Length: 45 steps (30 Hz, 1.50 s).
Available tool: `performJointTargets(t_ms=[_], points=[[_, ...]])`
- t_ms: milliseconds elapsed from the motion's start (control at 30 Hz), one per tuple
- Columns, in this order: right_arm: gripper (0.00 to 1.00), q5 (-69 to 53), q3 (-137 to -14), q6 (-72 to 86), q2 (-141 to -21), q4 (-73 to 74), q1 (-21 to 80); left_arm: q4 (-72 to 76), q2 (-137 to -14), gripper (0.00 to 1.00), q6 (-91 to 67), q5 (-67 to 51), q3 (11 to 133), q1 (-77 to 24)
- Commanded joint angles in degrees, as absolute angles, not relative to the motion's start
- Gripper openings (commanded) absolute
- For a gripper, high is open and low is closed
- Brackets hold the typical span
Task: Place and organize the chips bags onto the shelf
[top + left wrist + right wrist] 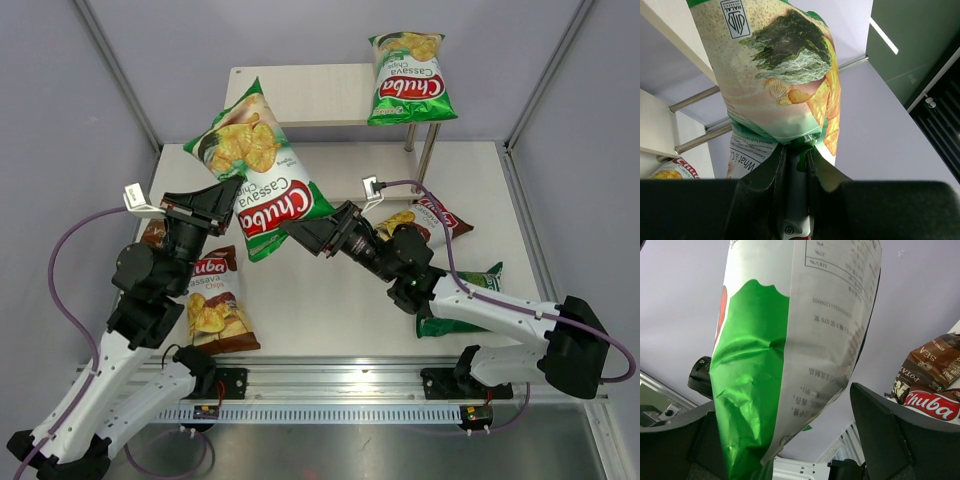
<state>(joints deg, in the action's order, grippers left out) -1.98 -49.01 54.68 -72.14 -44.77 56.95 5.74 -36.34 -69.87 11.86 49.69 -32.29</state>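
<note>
Chips bags by their print: the bright green bag hanging in the middle of the overhead view reads "Chuba Cassava Chips", white letters on a red band, with yellow chips pictured above it. From my right wrist its back is white with a table of small print over a crinkled green lower part. From my left wrist I can make out a halal mark.

A second green Chuba bag lies on the top board of the shelf, at the upper right. A brown-and-white Chuba bag lies on the table at the lower left. A second brown bag, marked "SEA", shows at the right of my right wrist view.

My left claw is pinched tight on one edge of the bright green bag, the arm raised and bent. My right claw reaches in from the right, jaws spread wide on either side of the bag's lower end.
</note>
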Motion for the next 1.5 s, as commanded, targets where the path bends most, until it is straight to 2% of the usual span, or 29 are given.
performJointTargets(t_ms=[0,200,367,400,433,467,533,567,667,700,767,800,967,1200,1467], points=[[0.87,0.18,-52.29,51.86,-73.04,-48.51,57.39,10.81,-35.59,0.14,-73.46,8.18,49.58,-32.43],[0.76,-0.97,-52.56,48.34,-73.04,-50.80,57.57,9.50,-34.90,0.13,-76.73,5.97,46.33,-32.43],[0.56,-0.44,-51.68,45.62,-72.60,-52.29,57.57,7.12,-33.66,0.17,-76.82,6.15,45.00,-32.43],[0.48,-0.44,-51.59,45.35,-72.42,-52.47,57.57,6.60,-33.49,0.20,-76.38,6.15,44.83,-32.43],[0.43,-0.53,-51.33,44.57,-72.33,-52.56,57.57,6.33,-33.31,0.23,-75.94,6.41,45.00,-32.43],[0.39,-1.14,-51.24,44.04,-72.25,-52.82,57.57,5.81,-33.05,0.35,-75.24,6.59,45.09,-32.43],[0.33,-1.49,-50.80,43.51,-71.98,-53.35,57.57,6.15,-32.78,0.51,-72.87,6.77,45.70,-32.43],[0.32,-1.49,-50.54,43.51,-71.98,-53.78,57.66,5.89,-32.78,0.62,-72.08,6.77,46.05,-32.43],[0.27,-1.49,-49.92,43.16,-72.16,-55.28,57.66,4.84,-33.22,0.75,-69.79,6.15,47.89,-32.43],[0.27,-1.49,-50.10,42.89,-72.25,-55.20,57.57,4.31,-33.31,0.85,-69.18,6.33,48.25,-32.43],[0.26,-1.06,-50.27,42.89,-72.16,-54.84,57.66,1.42,-33.14,0.97,-68.30,7.11,49.39,-32.43],[0.26,-0.62,-50.27,42.89,-72.07,-54.84,57.57,0.19,-32.61,0.99,-66.81,7.82,49.92,-32.43],[0.24,3.50,-51.06,42.45,-71.98,-52.30,57.48,-13.42,-27.44,0.99,-60.66,18.08,51.24,-32.43],[0.23,7.47,-54.13,47.36,-73.65,-50.54,53.45,-24.60,-18.47,0.99,-53.54,28.73,50.71,-32.43],[0.22,13.36,-63.52,55.53,-81.90,-48.08,45.54,-36.99,-16.00,0.99,-42.55,27.43,51.59,-32.43]])
